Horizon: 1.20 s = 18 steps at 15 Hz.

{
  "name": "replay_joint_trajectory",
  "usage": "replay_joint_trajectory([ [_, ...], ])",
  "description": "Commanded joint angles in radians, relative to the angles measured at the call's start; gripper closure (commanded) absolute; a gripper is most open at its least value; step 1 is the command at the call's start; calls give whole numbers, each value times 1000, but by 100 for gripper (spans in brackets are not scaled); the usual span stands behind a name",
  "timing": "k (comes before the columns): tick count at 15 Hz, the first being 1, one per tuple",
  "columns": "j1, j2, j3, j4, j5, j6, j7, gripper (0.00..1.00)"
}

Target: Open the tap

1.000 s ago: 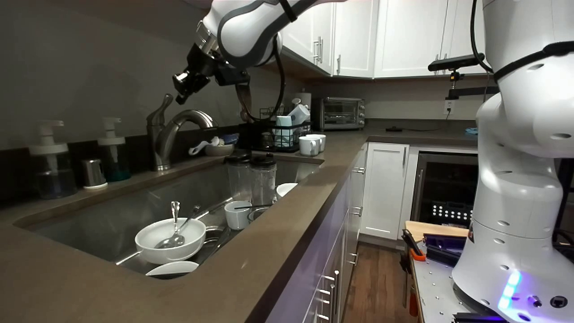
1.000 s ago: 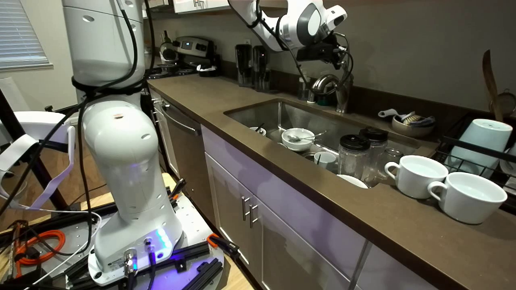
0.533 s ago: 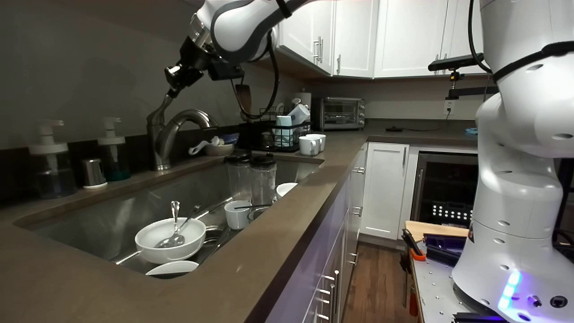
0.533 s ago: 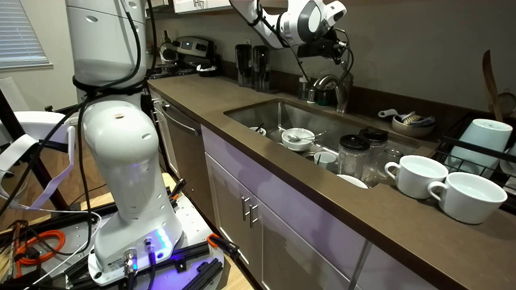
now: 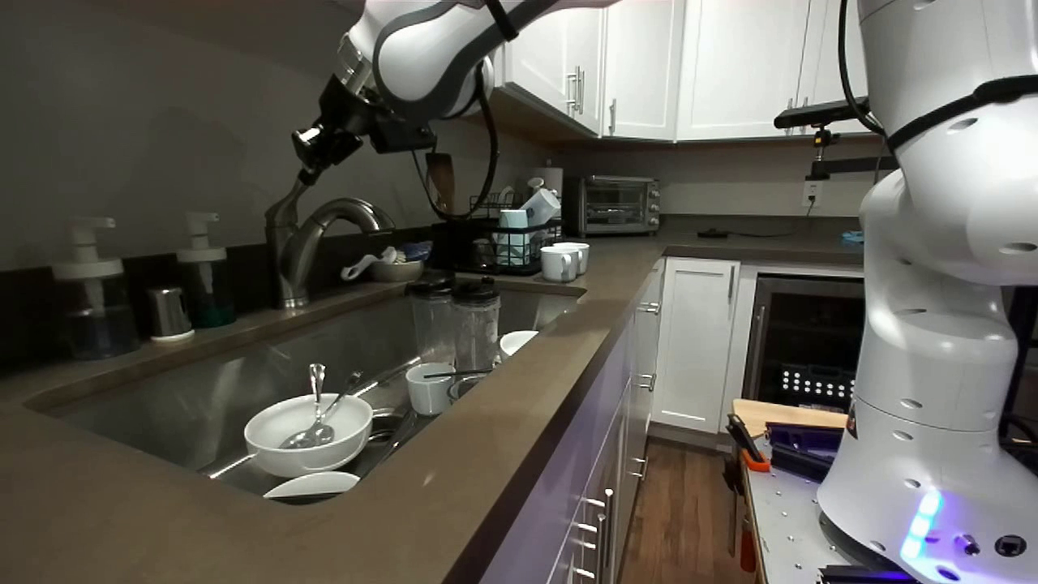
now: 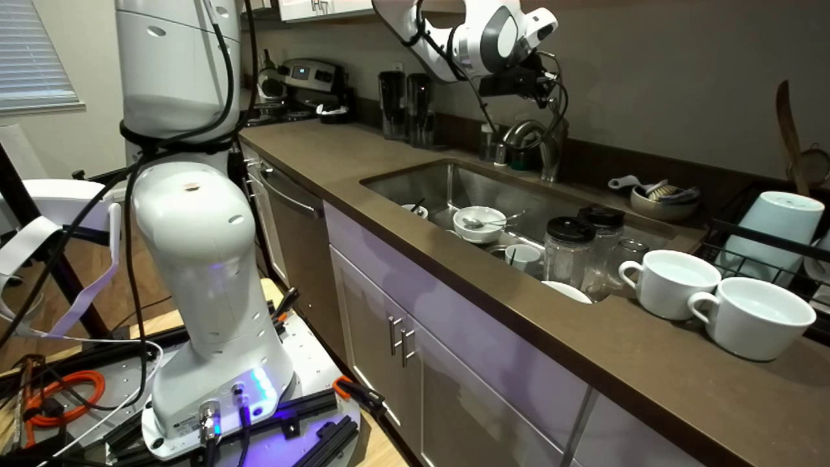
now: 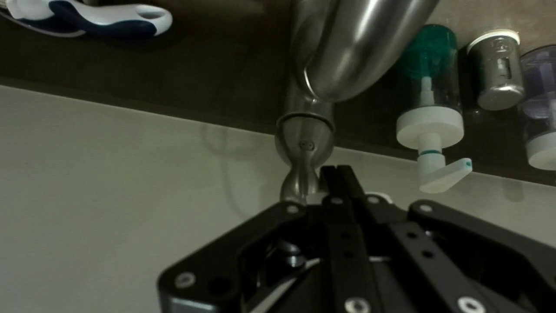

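Observation:
The tap is a brushed-steel faucet with an arched spout, behind the sink in both exterior views [image 5: 300,258] [image 6: 551,155]; it shows from close by in the wrist view [image 7: 360,48]. Its lever handle [image 7: 304,174] stands upright, with its upper end partly hidden by my gripper. My gripper [image 7: 336,169] is shut with its black fingertips together and nothing between them. In the wrist view the fingertips are just right of the lever. In an exterior view the gripper [image 5: 308,173] overlaps the lever's top; I cannot tell whether they touch.
Soap dispensers [image 5: 87,292] [image 7: 430,126] and a small steel canister [image 5: 170,312] stand beside the tap. A bowl with brushes [image 5: 396,270] is on its other side. The sink [image 6: 486,181] holds a white bowl [image 6: 478,224], cups and lidded jars [image 6: 569,253]. A wall is close behind.
My gripper has moved level toward the lever, and now overlaps the lever's tip, which showed apart from it a second ago. The tap shows no clear movement.

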Motion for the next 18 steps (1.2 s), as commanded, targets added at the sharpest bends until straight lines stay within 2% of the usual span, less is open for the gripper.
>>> replay_joint_trajectory([
  [1, 6, 9, -4, 21, 31, -39, -30, 97],
  [4, 4, 11, -9, 26, -11, -66, 5, 98],
  [11, 18, 35, -42, 61, -51, -34, 37, 98],
  [18, 27, 62, -49, 93, -40, -24, 33, 98],
])
